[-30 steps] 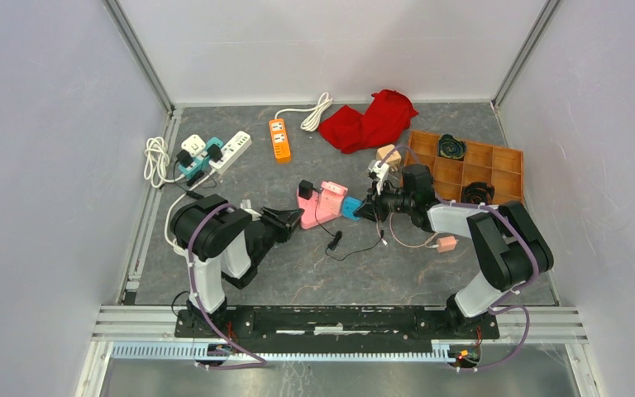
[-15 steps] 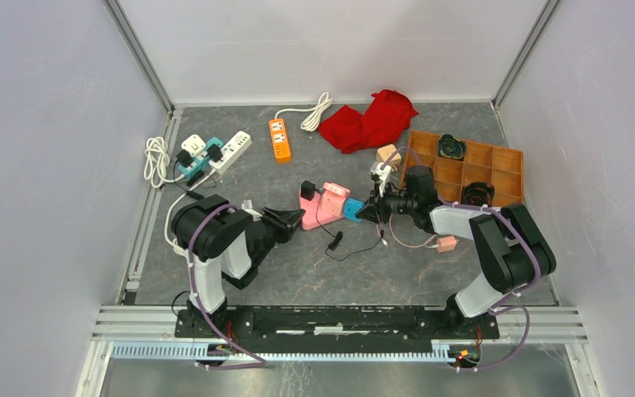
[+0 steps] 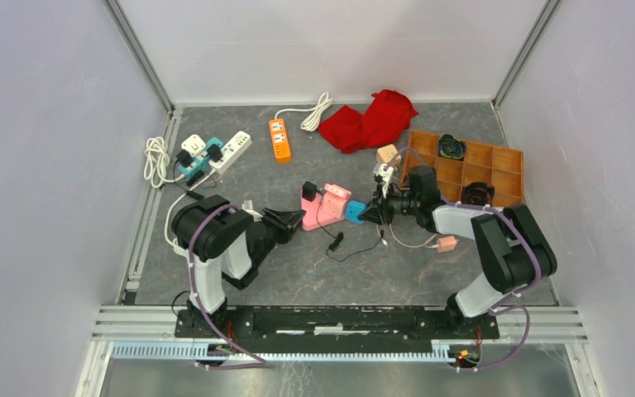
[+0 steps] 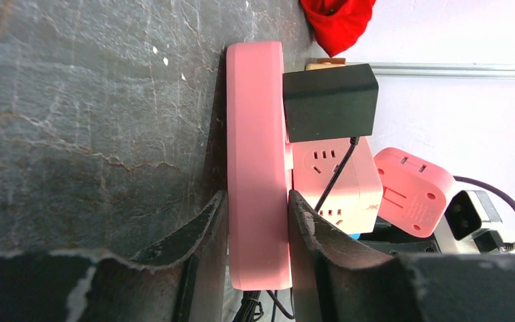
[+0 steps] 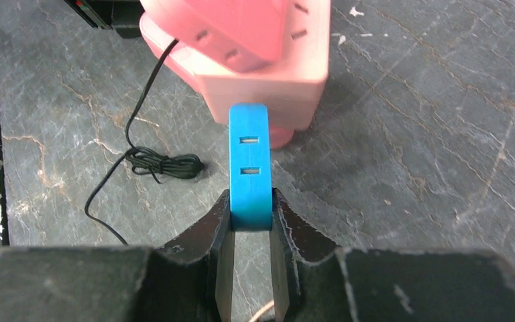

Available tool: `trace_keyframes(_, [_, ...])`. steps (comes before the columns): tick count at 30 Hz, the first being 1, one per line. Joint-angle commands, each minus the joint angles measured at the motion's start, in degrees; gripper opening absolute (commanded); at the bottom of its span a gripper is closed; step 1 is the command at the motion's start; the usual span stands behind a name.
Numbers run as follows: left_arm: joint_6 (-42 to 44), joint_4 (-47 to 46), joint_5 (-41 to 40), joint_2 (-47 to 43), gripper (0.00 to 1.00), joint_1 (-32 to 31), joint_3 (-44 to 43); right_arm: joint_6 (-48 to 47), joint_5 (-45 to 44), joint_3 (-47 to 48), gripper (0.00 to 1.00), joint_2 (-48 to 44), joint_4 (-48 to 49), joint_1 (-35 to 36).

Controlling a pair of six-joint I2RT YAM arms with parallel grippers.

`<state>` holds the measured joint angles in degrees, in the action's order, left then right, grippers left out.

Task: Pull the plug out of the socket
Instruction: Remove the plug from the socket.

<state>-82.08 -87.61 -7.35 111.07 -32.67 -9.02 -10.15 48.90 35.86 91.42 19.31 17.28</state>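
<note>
Plug, a small blue block, was held a little above the table near the middle of the workspace, its far end butted against the end of the pink socket. From the right wrist view I could not tell whether its pins had come free; no gap showed at the joint.

The step in hand looked like the pull itself, with one arm bracing and the other drawing away. The right gripper had its jaws narrow and pinched on the near end of the plug, one pad on each flat side. The left gripper had its jaws closed across the socket, gripping the slab near its end, both fingers pressed flat to it. A black adapter sat plugged into the socket farther along, and a thin black cable lay coiled on the table beside it.

The next move probably called for a straight draw by the right arm, along the line of the pins and away from the socket, while the left held firm. A sideways tug might have jammed the pins or let the plug slip from the pads.
</note>
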Motion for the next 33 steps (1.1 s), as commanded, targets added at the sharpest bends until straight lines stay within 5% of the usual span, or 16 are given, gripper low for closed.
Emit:
trace_keyframes(1, [1.9, -10.0, -12.0, 2.0, 0.02, 2.1, 3.0, -3.0, -4.7, 1.2, 0.00, -4.1, 0.8, -4.6])
trace_keyframes(14, [5.6, -10.2, -10.6, -0.6, 0.04, 2.1, 2.7, -10.6, -4.3, 4.4, 0.00, -6.0, -6.6, -4.9])
trace_keyframes(21, [10.2, -1.8, -8.7, -9.3, 0.50, 2.2, 2.9, -11.8, -3.8, 5.3, 0.00, -8.2, -8.2, -5.9])
trace_keyframes(25, [13.2, 12.0, -8.5, -17.4, 0.74, 2.2, 2.0, -11.8, -3.5, 5.4, 0.00, -9.3, -8.3, -6.2])
trace_keyframes(33, [19.0, 33.7, -10.7, -32.1, 0.83, 2.3, 0.3, -12.0, -3.3, 6.0, 0.00, -10.4, -9.1, -6.5])
